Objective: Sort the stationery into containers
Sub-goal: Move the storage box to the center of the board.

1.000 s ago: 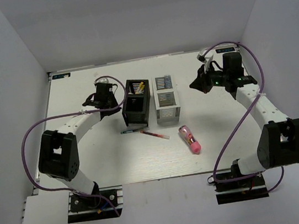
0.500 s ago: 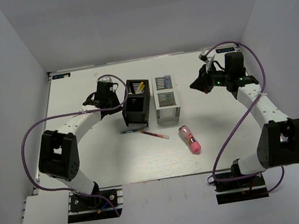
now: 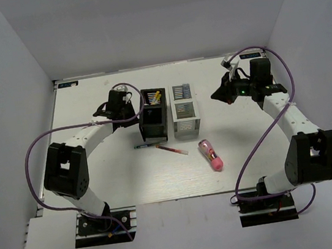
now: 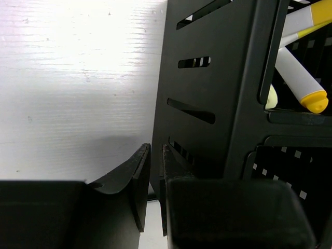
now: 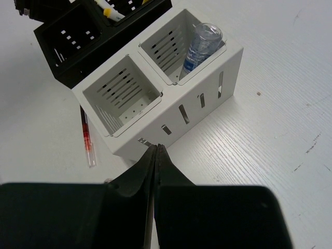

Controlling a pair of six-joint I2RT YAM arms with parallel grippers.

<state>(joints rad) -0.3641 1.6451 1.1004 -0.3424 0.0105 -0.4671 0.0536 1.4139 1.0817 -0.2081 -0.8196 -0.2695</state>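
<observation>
Broadly, the tabletop (image 3: 100, 183) carries four bins at its middle, the black bins (image 3: 155, 123) on the left and the white bins (image 3: 186, 121) on the right. A second ago the black bins sat skewed and leaning. Now they stand square, just beside the white pair.

The left gripper (image 3: 128, 110) has slid right with them. Its fingers are nearly together and seem to push against the bins' left wall. This reads as straightening the containers, not sorting as such. The right gripper (image 3: 216, 95) has not moved; it hangs to the right of the white bins, fingers pressed together on nothing.

Three pieces lie loose near the bins:
- the pink tube (image 3: 210, 155), on the right
- the red pen (image 3: 171, 150), in the middle
- the dark pen (image 3: 147, 144), at the black bins' near foot

The yellow-tipped sticks (image 4: 298, 78) already stand in the far black bin, and the blue-capped tube (image 5: 202, 44) in the far white one.

The left wrist view is too dark at the fingertips to confirm the contact. The inside of the near black bin is hard to make out.
</observation>
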